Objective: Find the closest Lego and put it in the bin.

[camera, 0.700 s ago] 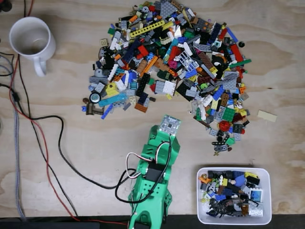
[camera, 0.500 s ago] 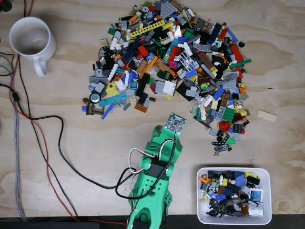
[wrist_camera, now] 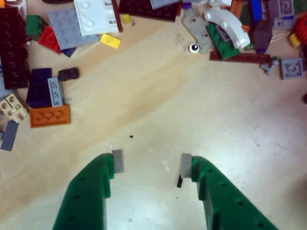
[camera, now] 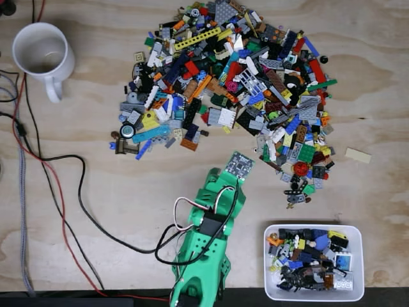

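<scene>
From my fixed view I see the green arm (camera: pixel 203 252) coming in from the near edge of the bench (camera: pixel 96 185) and reaching toward the far side, a little tilted to the right. A small circuit board (camera: pixel 238 165) sits on its far end, just at the near border of the Lego pile (camera: pixel 230 83). The base of the arm is cut off by the near edge of the picture, and black, white and red cables (camera: pixel 192 220) loop over its body.

In the wrist view the jaws (wrist_camera: pixel 148 165) are released, with bare bench between the two grey pads and nothing held. I see a small dark thing at the right pad; I think it is part of the finger, but the picture is too soft to be sure.

The nearest pieces lie to the far left of the jaws in the wrist view: an orange flat brick (wrist_camera: pixel 50 115), and touching its far side a dark blue brick (wrist_camera: pixel 38 86) with a grey piece on it. A small yellow piece (wrist_camera: pixel 111 41) lies farther away, near a white plate (wrist_camera: pixel 96 17). All are well apart from the jaws. Many pieces at the far edge are cut off by the frame.

The bin (camera: pixel 314 295) stands near and to the right of the arm in the fixed view, already holding many pieces. A white mug (camera: pixel 42 56) stands at the far left.
</scene>
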Motion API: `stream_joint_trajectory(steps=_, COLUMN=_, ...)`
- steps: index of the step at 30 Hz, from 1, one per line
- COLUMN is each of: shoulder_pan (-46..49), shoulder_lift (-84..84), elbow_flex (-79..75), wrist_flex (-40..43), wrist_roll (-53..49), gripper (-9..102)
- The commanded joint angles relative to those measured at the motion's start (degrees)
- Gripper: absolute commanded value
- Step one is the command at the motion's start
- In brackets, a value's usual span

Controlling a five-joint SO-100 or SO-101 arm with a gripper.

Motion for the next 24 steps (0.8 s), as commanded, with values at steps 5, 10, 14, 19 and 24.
stream_joint_trajectory(steps=5, shoulder_pan=7.73, shoulder_lift=-33.31, elbow_flex=-23.99, wrist_flex=-1.41, wrist_roll=16.00, gripper=18)
stream_joint_trajectory(steps=10, shoulder_pan=11.95, shoulder_lift=-47.99, elbow_flex=-34.45, wrist_flex=-2.11, wrist_roll=24.26, gripper=18)
stream_joint_trajectory(steps=14, shoulder_pan=14.68, shoulder_lift=-57.13, elbow_flex=-40.17, wrist_flex=-3.52, wrist_roll=30.32, gripper=18)
stream_joint_trajectory(steps=19, shoulder_pan=16.61, shoulder_lift=-62.93, elbow_flex=-43.86, wrist_flex=-5.63, wrist_roll=36.04, gripper=18)
stream_joint_trajectory(steps=24, shoulder_pan=18.81, shoulder_lift=-66.97, elbow_flex=-46.41, wrist_flex=-5.63, wrist_roll=37.27, gripper=19)
